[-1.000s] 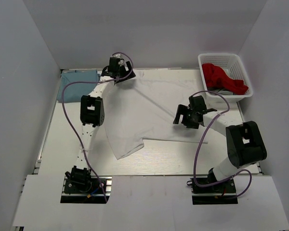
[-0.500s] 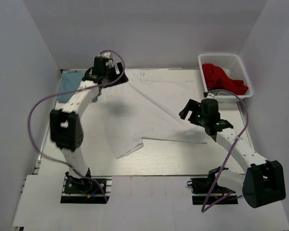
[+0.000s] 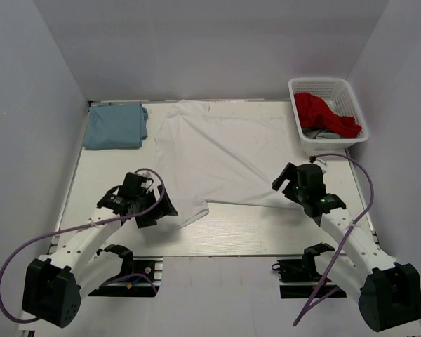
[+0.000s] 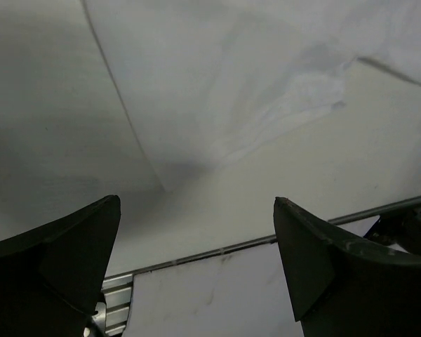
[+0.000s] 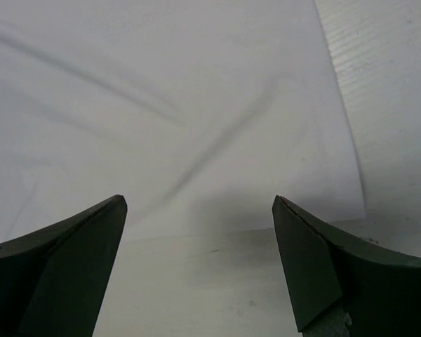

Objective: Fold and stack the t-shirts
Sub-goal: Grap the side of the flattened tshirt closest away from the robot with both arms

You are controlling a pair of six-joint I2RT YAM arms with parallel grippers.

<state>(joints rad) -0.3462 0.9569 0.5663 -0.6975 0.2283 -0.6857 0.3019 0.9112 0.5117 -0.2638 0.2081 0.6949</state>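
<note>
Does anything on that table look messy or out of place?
The white t-shirt lies skewed and creased mid-table, not yet folded. The light blue t-shirt sits neatly folded in the far left corner. Nothing looks spilled or damaged.

Left gripper [image 3: 166, 208] now back from the far left corner of the white t-shirt [image 3: 217, 151] to its near left corner, right gripper [image 3: 285, 179] drawn nearer, at the near right edge, far left corner now uncovered.
</note>
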